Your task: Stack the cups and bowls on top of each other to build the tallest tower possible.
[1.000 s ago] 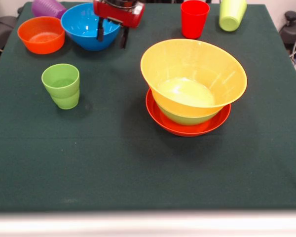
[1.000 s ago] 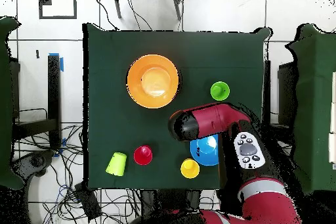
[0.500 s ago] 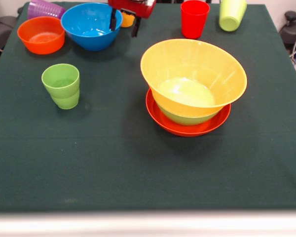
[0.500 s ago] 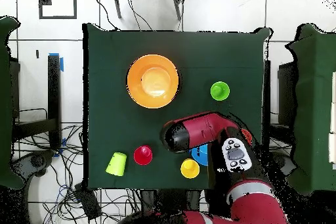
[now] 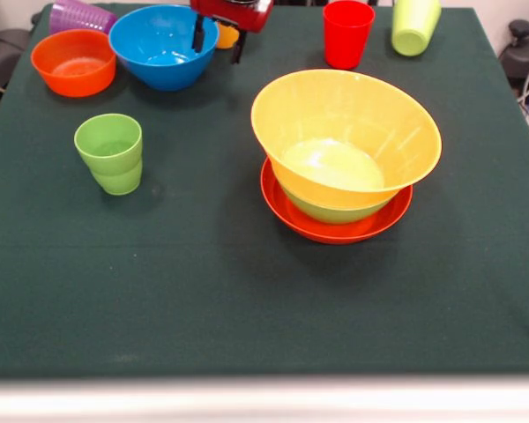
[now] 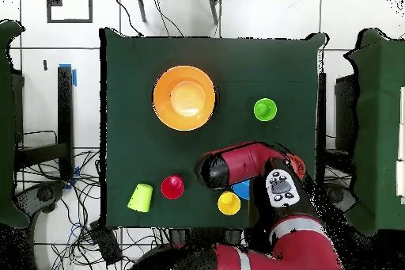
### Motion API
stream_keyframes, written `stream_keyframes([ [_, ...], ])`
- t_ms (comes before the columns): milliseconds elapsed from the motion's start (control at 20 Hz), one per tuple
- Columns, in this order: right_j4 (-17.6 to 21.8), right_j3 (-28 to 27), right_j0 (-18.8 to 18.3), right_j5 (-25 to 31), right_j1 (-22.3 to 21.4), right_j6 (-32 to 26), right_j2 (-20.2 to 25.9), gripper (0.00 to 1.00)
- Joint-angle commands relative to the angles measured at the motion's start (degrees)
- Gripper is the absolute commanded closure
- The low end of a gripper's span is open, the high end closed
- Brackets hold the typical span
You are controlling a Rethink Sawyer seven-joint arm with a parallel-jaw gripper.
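Bowls (image 5: 346, 145) form the only pile on the table (image 5: 247, 300): the large orange-yellow one sits in a green bowl (image 5: 335, 211), of which only a sliver shows, and both rest in the wide red-orange bowl (image 5: 335, 225), just right of the table's middle in the front view. From overhead the pile (image 6: 183, 97) reads as a single orange disc, the lower bowls hidden.

The gripper (image 5: 217, 37) is cut off by the top edge of the front view; only its red body and two dark fingers (image 5: 197, 35) show. The fingers stand apart with nothing between them. One hangs over the right rim of the blue bowl (image 5: 161, 44), the other just beside the yellow cup (image 5: 227, 35), which is mostly hidden behind them. Overhead, the arm (image 6: 245, 168) covers nearly all of the blue bowl and most of the small orange bowl (image 5: 73, 60).

The purple cup (image 5: 84, 14) lies on its side at the far left corner, partly behind the small orange bowl. The red cup (image 5: 347, 32) stands upright at the far edge. A light green cup (image 5: 414, 25) beside it is cropped at the top. Another green cup (image 5: 111, 152) stands alone near the left edge, well apart from the pile and the gripper.
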State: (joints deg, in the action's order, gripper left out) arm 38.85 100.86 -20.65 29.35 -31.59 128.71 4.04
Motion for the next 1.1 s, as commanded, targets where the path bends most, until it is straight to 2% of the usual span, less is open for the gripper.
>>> stream_keyframes([
  [50,2.5,1.3,1.6,-5.4,4.4,3.6,-0.3,0.0],
  [300,2.7,0.0,2.4,-7.6,6.7,3.8,-1.8,0.0],
  [550,1.9,0.8,2.8,-7.0,5.8,2.4,-2.9,0.0],
  [1100,1.9,-2.0,3.7,-8.6,8.9,2.9,-4.4,0.0],
])
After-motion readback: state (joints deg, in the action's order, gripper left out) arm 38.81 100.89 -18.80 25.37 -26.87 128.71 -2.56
